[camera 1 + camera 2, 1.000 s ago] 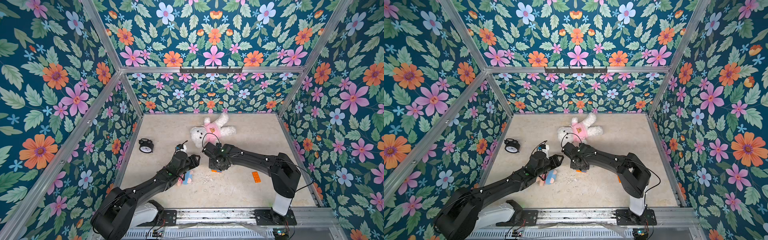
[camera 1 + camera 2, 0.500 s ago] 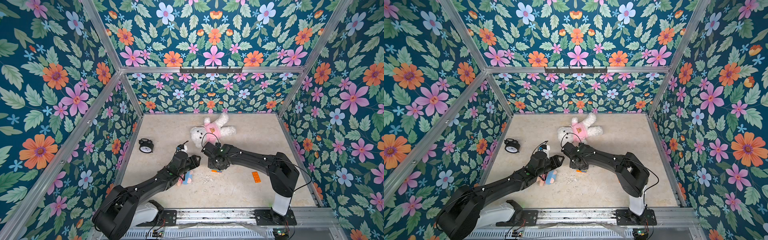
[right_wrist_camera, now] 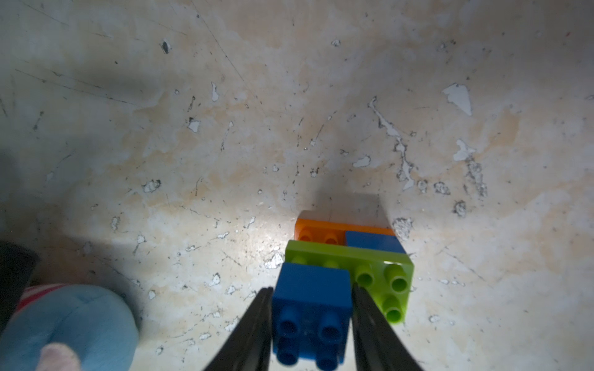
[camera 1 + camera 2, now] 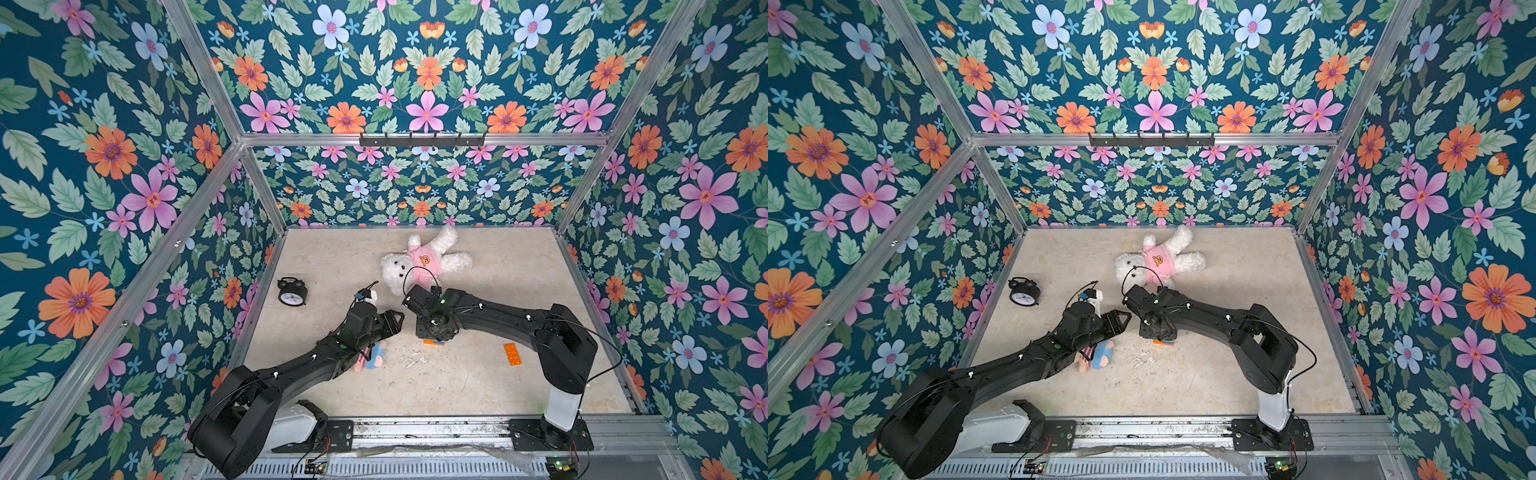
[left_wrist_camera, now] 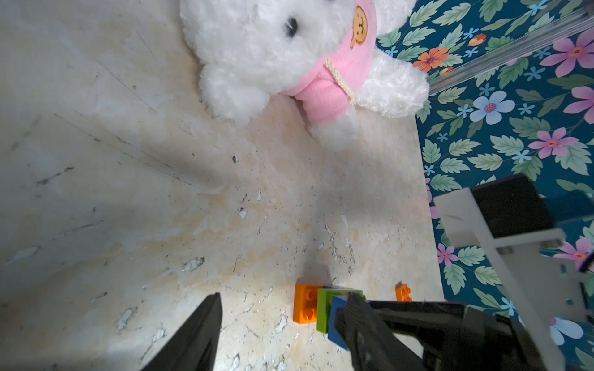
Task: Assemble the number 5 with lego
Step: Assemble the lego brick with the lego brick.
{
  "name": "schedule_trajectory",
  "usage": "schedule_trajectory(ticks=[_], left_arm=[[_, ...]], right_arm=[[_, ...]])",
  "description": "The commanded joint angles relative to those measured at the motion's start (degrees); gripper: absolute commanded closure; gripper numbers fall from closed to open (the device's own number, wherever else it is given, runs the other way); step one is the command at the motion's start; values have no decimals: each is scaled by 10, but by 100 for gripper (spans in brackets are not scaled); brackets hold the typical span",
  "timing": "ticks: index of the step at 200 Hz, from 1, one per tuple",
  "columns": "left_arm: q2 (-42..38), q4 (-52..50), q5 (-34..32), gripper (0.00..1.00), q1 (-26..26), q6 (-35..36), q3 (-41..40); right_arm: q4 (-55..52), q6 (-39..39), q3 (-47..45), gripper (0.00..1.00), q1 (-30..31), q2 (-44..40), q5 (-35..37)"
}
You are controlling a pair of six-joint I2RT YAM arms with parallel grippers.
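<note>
The right gripper (image 3: 311, 289), barely moving, is flanking the top blue brick (image 3: 310, 308), grip I cannot tell; left gripper (image 5: 284, 297) is hovering wide; at right, the orange brick (image 4: 512, 354) is waiting.

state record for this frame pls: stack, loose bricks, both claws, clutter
stack: orange, blue, green, blue from the bottom up, joined, on table
loose brick: orange, flat on table, apart from stack
right claw: fingers either side of top blue brick; grip unclear
left claw: open, empty, near stack
clutter: bear, clock, blue plush
</note>
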Motion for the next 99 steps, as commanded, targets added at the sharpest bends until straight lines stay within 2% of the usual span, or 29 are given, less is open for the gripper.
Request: schedule_trajectory(ticks=[1,24,43,71,82,99], left_arm=[[2,14,12,34,0,10,5],[1,13,14,33,0,12,6],[2,15,19,33,0,16,7],[18,23,79,22,0,47,17],[37,27,119,17,-1,60,24],[69,36,171,15,-1,66,32]], right_arm=[[-14,-3,9,51,0,-9,6],[-22,-4,16,44,0,-18,13],[-24,-2,15,44,0,-36,20],[2,8,-38,43,-6,-106,45],[63,8,-100,43,-26,-161,11],[183,7,-212,44,-68,-224,-81]])
